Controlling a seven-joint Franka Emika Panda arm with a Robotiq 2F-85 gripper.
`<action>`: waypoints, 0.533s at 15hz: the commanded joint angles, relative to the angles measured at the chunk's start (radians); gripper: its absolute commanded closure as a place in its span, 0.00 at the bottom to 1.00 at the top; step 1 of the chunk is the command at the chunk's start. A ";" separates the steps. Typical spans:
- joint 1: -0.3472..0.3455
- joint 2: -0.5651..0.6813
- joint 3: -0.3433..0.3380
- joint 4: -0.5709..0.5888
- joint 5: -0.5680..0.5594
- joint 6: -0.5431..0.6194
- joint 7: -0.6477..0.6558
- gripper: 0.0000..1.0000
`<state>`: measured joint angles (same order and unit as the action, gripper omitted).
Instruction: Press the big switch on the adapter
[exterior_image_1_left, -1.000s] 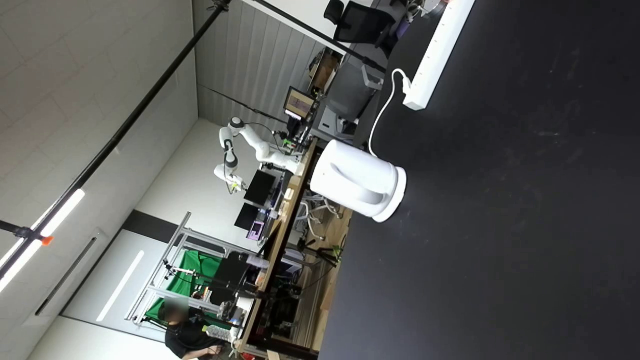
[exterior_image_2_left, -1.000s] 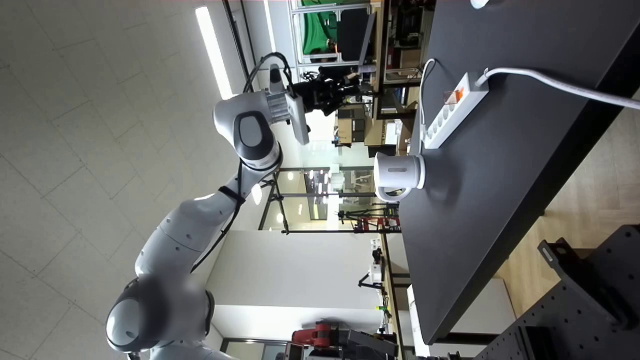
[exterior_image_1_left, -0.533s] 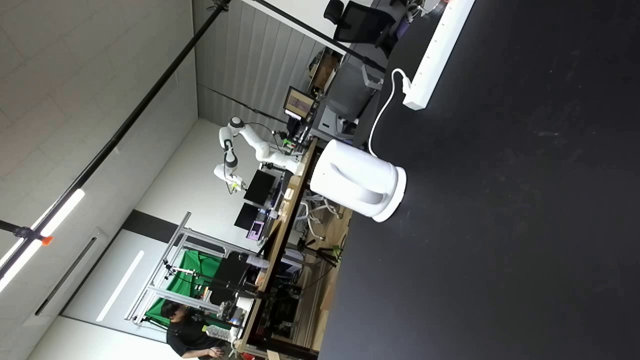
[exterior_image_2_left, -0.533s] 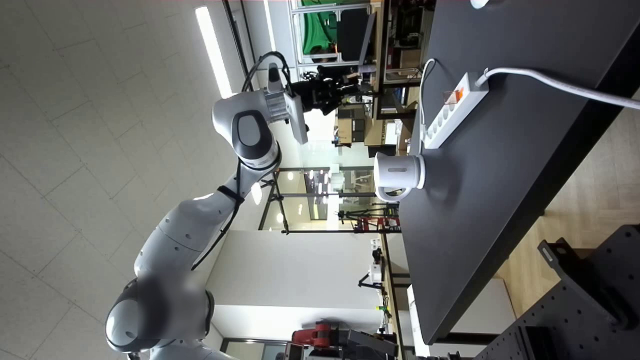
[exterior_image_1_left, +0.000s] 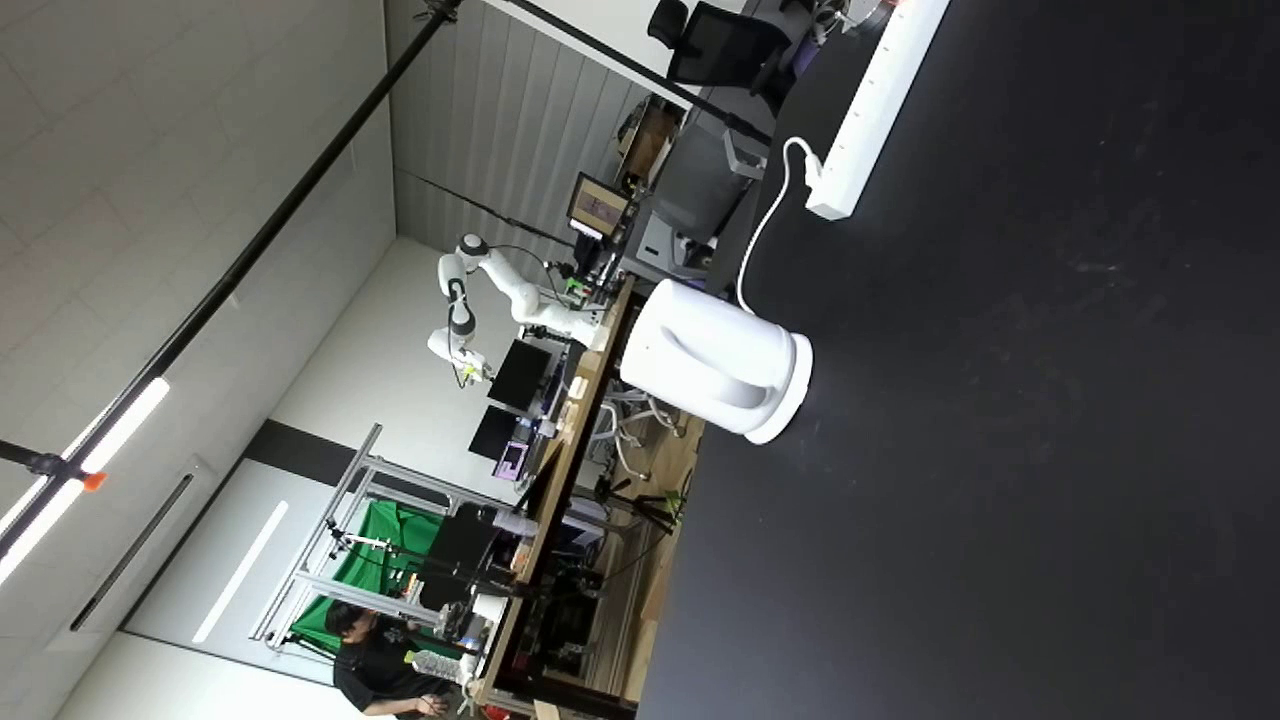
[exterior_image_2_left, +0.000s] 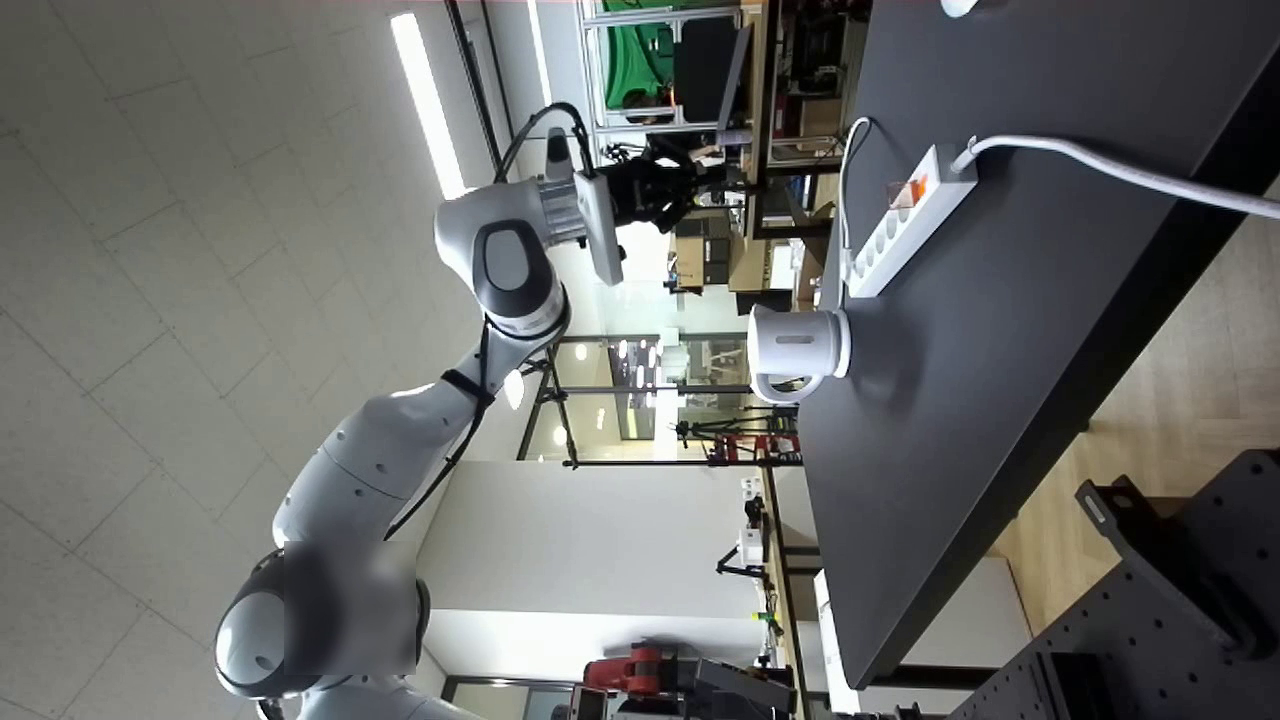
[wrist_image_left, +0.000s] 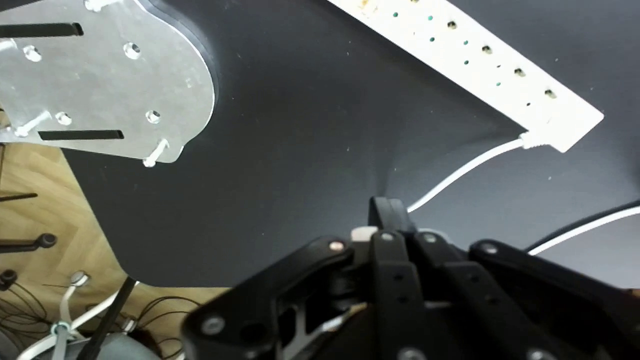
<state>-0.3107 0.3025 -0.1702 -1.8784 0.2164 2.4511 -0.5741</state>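
The adapter is a long white power-strip bar lying on the dark desk, seen in both exterior views (exterior_image_1_left: 866, 125) (exterior_image_2_left: 890, 250) and at the upper right of the wrist view (wrist_image_left: 480, 65). An orange switch (exterior_image_2_left: 917, 190) shows near one end in an exterior view. In the wrist view the bar runs off the top edge and that end is cut off. My gripper (wrist_image_left: 392, 212) is black, its fingertips pressed together with nothing seen between them. In an exterior view the gripper (exterior_image_2_left: 700, 180) hangs in the air above desk height, apart from the bar.
A white kettle (exterior_image_1_left: 715, 360) (exterior_image_2_left: 795, 340) stands beside the bar's end. A thin white cord (wrist_image_left: 460, 172) plugs into the bar there. A thick white cord (exterior_image_2_left: 1100, 165) leaves the switch end over the desk edge. A silver metal plate (wrist_image_left: 165, 75) sits on the desk corner.
The arm and gripper have shifted slightly right in an exterior view, and the gripper's outline looks narrower. The bar and kettle have not moved. A person in the background moved a little.
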 joint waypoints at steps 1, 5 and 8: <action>-0.051 0.044 0.044 0.044 -0.013 -0.077 -0.169 1.00; -0.082 0.098 0.057 0.110 -0.014 -0.273 -0.351 1.00; -0.088 0.147 0.040 0.196 -0.055 -0.458 -0.433 1.00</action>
<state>-0.3811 0.3894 -0.1275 -1.7995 0.2108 2.1505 -0.9489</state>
